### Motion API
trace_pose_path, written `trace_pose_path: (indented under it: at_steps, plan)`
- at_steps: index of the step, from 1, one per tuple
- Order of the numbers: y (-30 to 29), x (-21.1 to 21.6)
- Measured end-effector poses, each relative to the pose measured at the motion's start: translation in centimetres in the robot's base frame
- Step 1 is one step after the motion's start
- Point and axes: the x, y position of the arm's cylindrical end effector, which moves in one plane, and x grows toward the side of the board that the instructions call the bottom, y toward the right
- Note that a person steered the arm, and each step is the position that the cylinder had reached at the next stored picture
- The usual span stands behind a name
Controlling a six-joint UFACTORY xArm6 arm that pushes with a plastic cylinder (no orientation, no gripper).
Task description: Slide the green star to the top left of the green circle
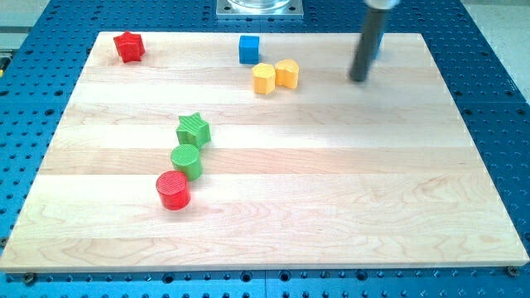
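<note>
The green star (193, 129) lies on the wooden board (331, 182), left of centre. The green circle (186, 160) sits just below it, touching or nearly touching. The star is slightly to the circle's upper right. My tip (358, 79) is the lower end of a dark rod near the view's top right, far from both green blocks.
A red circle (173, 189) sits just below-left of the green circle. A red star (128, 46) is at the top left. A blue cube (248, 49) is at the top centre. Two yellow blocks (275, 76) lie side by side below the cube. A blue block hides partly behind the rod.
</note>
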Motion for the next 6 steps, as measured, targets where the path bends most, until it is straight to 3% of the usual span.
trace_pose_path:
  at_steps: [2,3,5,6]
  plan:
    - [-15.4,12.6]
    - [-22.9,7.4]
    - [-21.1,-1.1]
    - [-20.0,-2.5]
